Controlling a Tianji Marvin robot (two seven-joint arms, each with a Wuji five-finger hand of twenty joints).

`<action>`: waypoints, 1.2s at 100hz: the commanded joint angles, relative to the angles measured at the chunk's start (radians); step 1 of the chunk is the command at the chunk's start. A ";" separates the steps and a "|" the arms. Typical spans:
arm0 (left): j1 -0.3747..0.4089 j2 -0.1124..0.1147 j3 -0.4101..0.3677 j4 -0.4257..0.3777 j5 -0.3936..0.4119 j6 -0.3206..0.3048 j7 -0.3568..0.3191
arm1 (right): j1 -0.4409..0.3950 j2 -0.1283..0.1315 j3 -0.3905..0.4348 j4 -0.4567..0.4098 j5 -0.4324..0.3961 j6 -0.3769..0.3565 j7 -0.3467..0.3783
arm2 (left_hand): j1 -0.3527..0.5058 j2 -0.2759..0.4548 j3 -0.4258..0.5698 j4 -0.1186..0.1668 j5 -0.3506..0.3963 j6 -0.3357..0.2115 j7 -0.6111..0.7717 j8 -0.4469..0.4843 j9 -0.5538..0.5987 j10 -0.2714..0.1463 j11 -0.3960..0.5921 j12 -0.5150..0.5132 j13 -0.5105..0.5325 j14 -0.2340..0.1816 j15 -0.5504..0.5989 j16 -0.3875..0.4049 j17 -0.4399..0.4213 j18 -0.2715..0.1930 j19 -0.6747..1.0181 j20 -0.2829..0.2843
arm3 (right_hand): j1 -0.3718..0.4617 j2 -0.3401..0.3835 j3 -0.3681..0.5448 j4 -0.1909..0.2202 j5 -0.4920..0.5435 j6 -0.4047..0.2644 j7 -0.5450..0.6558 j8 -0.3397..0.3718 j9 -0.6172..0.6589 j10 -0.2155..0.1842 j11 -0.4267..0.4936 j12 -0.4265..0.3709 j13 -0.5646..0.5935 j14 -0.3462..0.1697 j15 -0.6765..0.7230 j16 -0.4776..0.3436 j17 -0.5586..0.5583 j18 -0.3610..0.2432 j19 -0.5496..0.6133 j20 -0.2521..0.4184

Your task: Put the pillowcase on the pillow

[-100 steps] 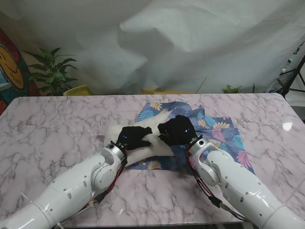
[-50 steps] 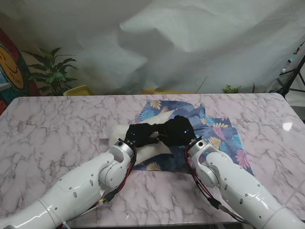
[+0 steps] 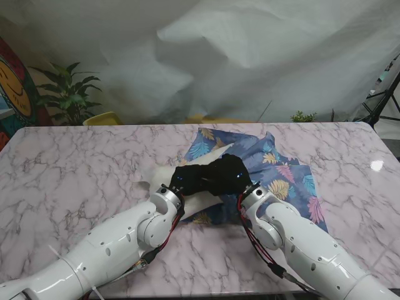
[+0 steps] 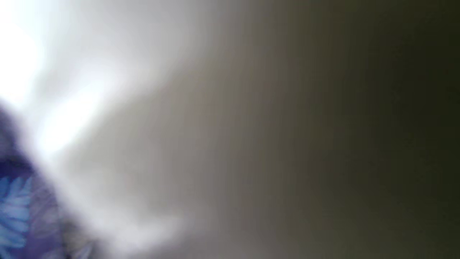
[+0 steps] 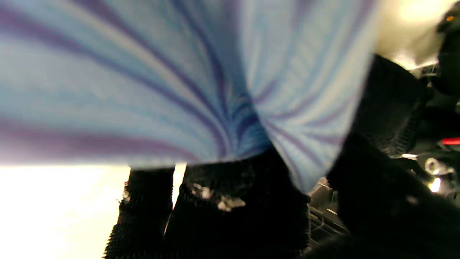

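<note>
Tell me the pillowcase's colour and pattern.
The pillowcase is blue-purple with a leaf print in light blue, yellow and pink, clearest in the stand view.

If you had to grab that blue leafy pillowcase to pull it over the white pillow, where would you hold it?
Grip the blue leaf-print pillowcase at its open edge beside the white pillow, coming from the side nearer to me. The cloth bunches and lifts there, where the right hand and left hand meet; the rest lies flat on the marble table, harder to pinch.
</note>
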 commanded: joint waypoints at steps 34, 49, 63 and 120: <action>0.009 -0.011 0.015 0.008 -0.028 -0.040 -0.032 | -0.074 0.038 0.086 -0.044 -0.063 -0.004 0.180 | 0.175 0.175 0.056 0.092 0.031 -0.004 -0.016 -0.003 0.062 -0.070 0.055 -0.009 0.139 -0.245 0.178 0.031 0.040 -0.035 0.122 0.006 | -0.322 0.186 -0.142 0.161 -0.242 0.084 -0.439 0.083 -0.354 0.081 -0.267 -0.198 -0.205 0.134 -0.835 -0.230 -0.330 0.117 -0.129 0.029; -0.008 -0.017 0.039 0.030 -0.040 -0.046 -0.047 | -0.158 0.057 0.159 -0.122 -0.151 -0.006 0.159 | 0.168 0.187 0.036 0.102 0.021 -0.019 -0.030 -0.013 0.048 -0.070 0.043 -0.016 0.114 -0.236 0.167 0.025 0.011 -0.039 0.109 0.000 | -0.366 0.261 -0.337 0.189 -0.338 0.110 -0.556 0.048 -0.537 0.126 -0.345 -0.258 -0.407 0.222 -0.972 -0.312 -0.438 0.172 -0.195 0.020; -0.017 -0.015 0.051 0.033 -0.029 -0.048 -0.051 | -0.244 0.055 0.241 -0.193 -0.150 -0.017 0.168 | 0.140 0.200 0.015 0.118 -0.004 -0.043 -0.055 -0.043 0.018 -0.075 -0.008 -0.067 0.040 -0.182 0.090 -0.002 -0.073 -0.024 0.046 -0.015 | -0.315 0.304 -0.449 0.207 -0.365 0.126 -0.579 0.051 -0.611 0.154 -0.336 -0.266 -0.472 0.254 -0.985 -0.349 -0.455 0.245 -0.222 -0.009; 0.046 0.095 -0.074 -0.199 0.111 -0.016 -0.267 | -0.473 0.038 0.386 -0.330 -0.202 0.296 0.150 | -0.325 0.257 0.002 0.124 -0.320 -0.033 -0.544 -0.055 -0.687 0.068 -0.489 -0.375 -0.808 0.147 -0.792 -0.348 -0.780 0.064 -0.741 -0.069 | -0.108 0.348 -0.285 0.210 -0.216 0.127 -0.429 0.099 -0.395 0.144 -0.211 -0.214 -0.239 0.204 -0.788 -0.253 -0.237 0.188 -0.067 0.011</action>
